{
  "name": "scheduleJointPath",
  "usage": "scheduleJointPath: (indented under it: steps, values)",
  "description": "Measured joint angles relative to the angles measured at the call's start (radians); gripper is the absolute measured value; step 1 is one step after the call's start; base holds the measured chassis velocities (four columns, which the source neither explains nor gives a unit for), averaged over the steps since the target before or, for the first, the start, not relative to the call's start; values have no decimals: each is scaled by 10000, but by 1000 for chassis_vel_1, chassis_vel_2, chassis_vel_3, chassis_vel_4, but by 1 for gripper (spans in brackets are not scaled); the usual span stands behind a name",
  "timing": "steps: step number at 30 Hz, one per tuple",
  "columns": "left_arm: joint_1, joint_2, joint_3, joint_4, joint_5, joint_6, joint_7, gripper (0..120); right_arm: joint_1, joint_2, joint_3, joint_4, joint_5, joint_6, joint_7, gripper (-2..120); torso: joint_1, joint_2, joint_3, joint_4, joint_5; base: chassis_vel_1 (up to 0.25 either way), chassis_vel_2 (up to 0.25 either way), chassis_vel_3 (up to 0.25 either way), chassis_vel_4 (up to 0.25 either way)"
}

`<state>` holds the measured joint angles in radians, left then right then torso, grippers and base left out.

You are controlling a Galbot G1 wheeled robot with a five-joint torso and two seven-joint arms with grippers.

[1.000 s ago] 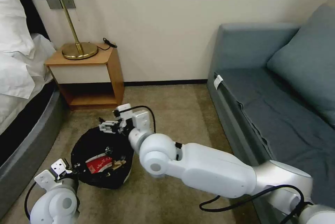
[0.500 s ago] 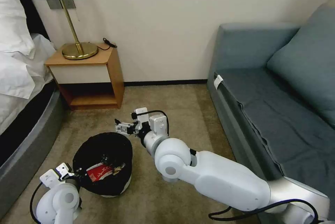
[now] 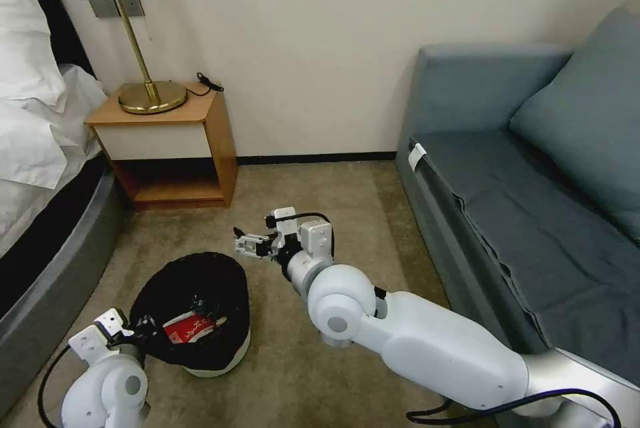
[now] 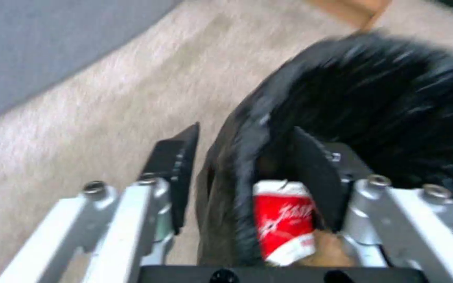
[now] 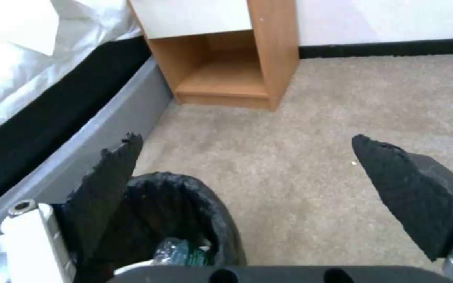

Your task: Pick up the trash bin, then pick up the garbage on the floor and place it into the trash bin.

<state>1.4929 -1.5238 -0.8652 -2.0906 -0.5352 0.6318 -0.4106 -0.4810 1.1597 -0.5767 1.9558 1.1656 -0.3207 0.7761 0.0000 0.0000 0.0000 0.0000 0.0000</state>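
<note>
A beige carpet (image 3: 320,188) covers the floor, bounded by a cream wall with a dark skirting strip. At the robot's left stands a wooden nightstand (image 3: 170,141) carrying a brass lamp (image 3: 143,81), with a bed (image 3: 40,141) of white linen beside it; a grey-blue sofa (image 3: 533,168) fills the right side. The trash bin (image 3: 200,308), lined with a black bag, rests on the carpet near the bed frame, holding a red snack packet (image 3: 187,329) and a small clear bottle (image 5: 180,251). The left gripper (image 4: 247,173) is opening its fingers (image 4: 177,165) at the bin's rim, one inside and one outside. The right gripper (image 3: 248,246) hovers just beyond the bin's far rim, fingers (image 5: 410,192) spread wide and holding nothing
</note>
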Motion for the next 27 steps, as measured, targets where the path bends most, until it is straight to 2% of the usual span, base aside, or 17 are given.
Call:
scheduleJointPath:
  steps: [2,4,5,6,8,10,11,13,15,16,20,22,26,27]
  values:
    - [64,-3,-22,-74,128,-104,205,62,-39,-66,72,34,-27,2,-30,100,0,0,0,0,0,0,0,0,0]
    - [280,-1,-116,-301,557,-481,928,70,-148,-259,309,142,-108,19,-123,100,0,-1,0,2,1,0,0,0,0]
    - [401,13,-173,-392,802,-870,1449,77,-246,-439,500,242,-205,57,-261,100,0,0,0,3,1,0,0,0,0]
    - [401,13,-173,-392,802,-870,1449,77,-246,-439,500,242,-205,57,-261,100,0,0,0,3,1,0,0,0,0]
    - [612,89,-324,-537,1448,-2355,2972,85,-666,-1066,1118,494,-1209,439,-984,100,0,0,0,0,2,0,0,0,0]
    - [743,147,-412,-599,1833,-3352,4001,93,-1192,-1515,1690,719,-2725,1052,-1519,100,0,0,0,-2,2,0,0,0,0]
    - [743,147,-412,-599,1833,-3352,4001,93,-1192,-1515,1690,719,-2725,1052,-1519,100,0,0,0,-2,2,0,0,0,0]
    - [839,186,-431,-639,1965,-3869,4515,99,-1855,-1761,2409,1001,-4181,1437,-1898,100,0,0,0,2,4,0,0,0,0]
    - [923,233,-399,-691,2055,-4252,4885,100,-2850,-1934,3315,1446,-5570,1661,-2201,100,0,0,0,0,1,0,0,0,0]
    - [923,233,-399,-691,2055,-4252,4885,100,-2850,-1934,3315,1446,-5570,1661,-2201,100,0,0,0,0,1,0,0,0,0]
    - [986,346,-223,-809,2236,-4558,5270,100,-4796,-1932,5175,2220,-7138,1928,-2542,100,0,1,-1,-3,2,0,0,0,0]
    - [1017,376,-173,-853,2274,-4607,5333,100,-5198,-1885,5586,2439,-7410,1955,-2585,100,0,1,-1,-3,2,0,0,0,0]
    - [1217,487,43,-1029,2494,-4799,5486,100,-7009,-1337,7139,3285,-8852,1721,-2641,100,0,2,0,-1,-1,0,0,0,0]
    - [1217,487,43,-1029,2494,-4799,5486,100,-7009,-1337,7139,3285,-8852,1721,-2641,100,0,2,0,-1,-1,0,0,0,0]
